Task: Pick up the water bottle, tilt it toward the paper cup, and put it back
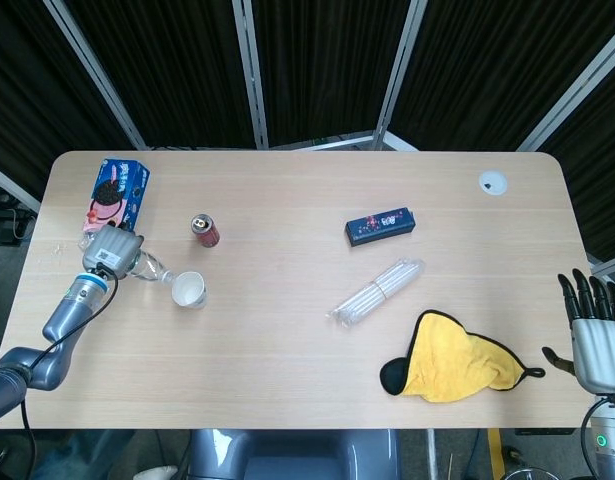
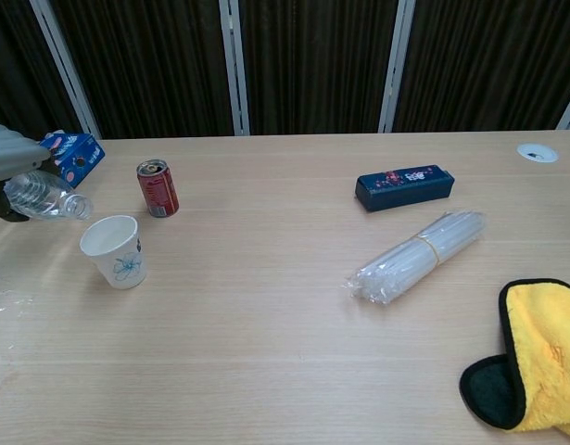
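Water bottle (image 2: 45, 200) tilted in left hand (image 1: 111, 248).

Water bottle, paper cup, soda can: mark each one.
water bottle (image 2: 45, 199), chest view, clear body beside the hand
paper cup (image 2: 116, 252), chest view, side wall
soda can (image 1: 206, 230), head view, top

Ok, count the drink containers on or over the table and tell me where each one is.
3. The water bottle is held tilted in the left hand at the table's left edge, the paper cup stands just beside its neck, and the red can stands behind the cup.
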{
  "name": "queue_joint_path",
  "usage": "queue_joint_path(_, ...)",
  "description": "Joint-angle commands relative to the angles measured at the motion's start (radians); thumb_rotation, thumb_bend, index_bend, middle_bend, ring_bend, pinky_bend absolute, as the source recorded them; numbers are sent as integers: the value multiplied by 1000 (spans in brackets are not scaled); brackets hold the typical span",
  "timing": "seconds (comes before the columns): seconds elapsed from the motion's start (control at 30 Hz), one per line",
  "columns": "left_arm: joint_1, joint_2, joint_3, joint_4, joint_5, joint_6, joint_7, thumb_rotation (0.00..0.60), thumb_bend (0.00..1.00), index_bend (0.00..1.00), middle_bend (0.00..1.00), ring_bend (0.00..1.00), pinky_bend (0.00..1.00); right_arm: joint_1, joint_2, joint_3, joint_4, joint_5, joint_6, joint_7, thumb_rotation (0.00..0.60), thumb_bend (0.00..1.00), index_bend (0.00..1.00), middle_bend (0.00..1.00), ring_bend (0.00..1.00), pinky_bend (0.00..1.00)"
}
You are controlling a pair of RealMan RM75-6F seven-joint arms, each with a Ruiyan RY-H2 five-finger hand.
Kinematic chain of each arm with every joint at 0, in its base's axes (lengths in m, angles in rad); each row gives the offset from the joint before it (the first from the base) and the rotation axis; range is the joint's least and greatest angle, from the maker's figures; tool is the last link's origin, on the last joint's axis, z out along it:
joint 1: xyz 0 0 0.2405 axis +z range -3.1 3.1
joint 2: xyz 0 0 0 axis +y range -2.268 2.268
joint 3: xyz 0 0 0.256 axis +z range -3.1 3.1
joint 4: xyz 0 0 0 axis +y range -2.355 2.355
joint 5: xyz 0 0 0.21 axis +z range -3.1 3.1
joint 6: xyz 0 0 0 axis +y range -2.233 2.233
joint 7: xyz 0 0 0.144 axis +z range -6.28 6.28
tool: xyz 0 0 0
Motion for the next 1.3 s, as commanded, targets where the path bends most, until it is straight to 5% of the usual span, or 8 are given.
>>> queue_joint_path(0.03, -1, 2, 3, -7, 1, 12, 23, 600, 328, 562, 479, 277, 323, 0, 0, 0, 0, 0, 0, 0, 600, 0, 0, 0, 0, 0)
queue_joint_path(1.3, -4, -13, 20, 8, 18, 72, 142, 600, 327, 562, 479, 277, 323, 2, -1, -1, 0, 7, -1, -7, 600, 0, 0, 0, 0, 0)
